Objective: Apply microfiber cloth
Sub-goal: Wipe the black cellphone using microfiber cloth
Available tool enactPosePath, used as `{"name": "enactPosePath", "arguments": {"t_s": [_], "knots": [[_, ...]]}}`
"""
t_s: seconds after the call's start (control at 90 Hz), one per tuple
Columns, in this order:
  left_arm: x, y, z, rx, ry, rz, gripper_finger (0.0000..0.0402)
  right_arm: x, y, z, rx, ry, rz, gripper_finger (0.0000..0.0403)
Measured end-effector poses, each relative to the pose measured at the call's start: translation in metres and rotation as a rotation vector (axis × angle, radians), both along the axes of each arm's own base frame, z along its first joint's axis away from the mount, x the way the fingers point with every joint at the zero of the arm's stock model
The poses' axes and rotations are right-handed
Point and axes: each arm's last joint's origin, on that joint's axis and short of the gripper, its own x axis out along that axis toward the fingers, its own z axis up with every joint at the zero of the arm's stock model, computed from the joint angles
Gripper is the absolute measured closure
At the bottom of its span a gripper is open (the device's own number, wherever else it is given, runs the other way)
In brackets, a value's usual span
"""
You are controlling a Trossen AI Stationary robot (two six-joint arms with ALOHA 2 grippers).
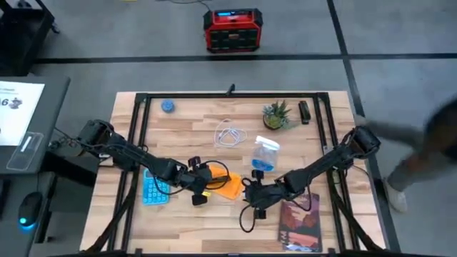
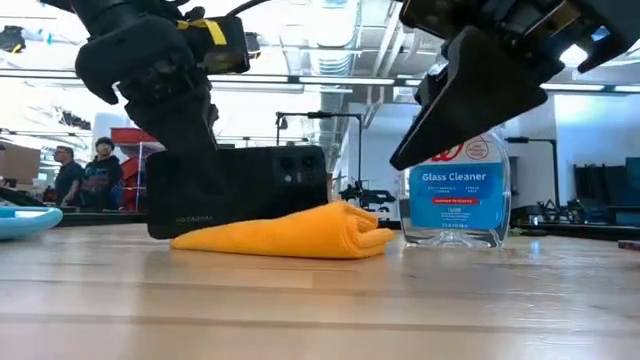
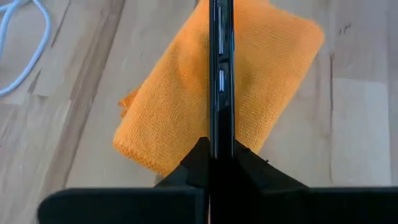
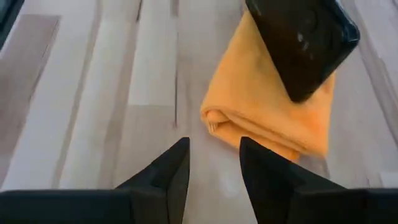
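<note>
Holding the smartphone (image 2: pixel 238 190) on edge in the clamped left gripper (image 3: pixel 220 158), we rest it on the folded microfiber cloth (image 2: pixel 290 233) at mid-table. The right gripper (image 4: pixel 214 165), fingers parted, hovers just beside the fold; we should pinch that fold squarely before wiping.

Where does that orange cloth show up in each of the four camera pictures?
High view: the microfiber cloth lies at table centre, between the two grippers.
Low view: it lies folded on the wood, in front of the smartphone.
Left wrist view: it spreads beneath the phone's edge, which the left gripper holds.
Right wrist view: it lies just beyond the open right gripper.
Shared landmark: the black smartphone above the cloth.
</note>
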Motion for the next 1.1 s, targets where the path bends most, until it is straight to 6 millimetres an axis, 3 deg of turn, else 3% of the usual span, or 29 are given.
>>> {"name": "enactPosePath", "arguments": {"t_s": [0.2,0.356,0.667,0.789,1.1], "knots": [[0.003,-0.001,0.01,0.02,-0.039,0.0,0.0389,0.001,-0.003,0.001,-0.039,-0.024,-0.047,0.0275],[0.012,-0.003,0.02,0.073,-0.115,-0.094,0.0389,0.002,-0.005,0.001,-0.04,-0.027,-0.055,0.0275],[0.027,0.009,-0.01,0.029,0.016,-0.188,0.0389,0.004,-0.003,0.003,-0.025,-0.056,-0.059,0.0275],[0.024,0.01,-0.013,0.021,0.058,-0.175,0.0389,0.005,-0.003,0.004,-0.017,-0.072,-0.058,0.0275],[0.004,0.0,0.0,-0.017,0.1,-0.159,0.0389,0.01,-0.002,0.003,-0.004,-0.108,-0.054,0.0275]]}}
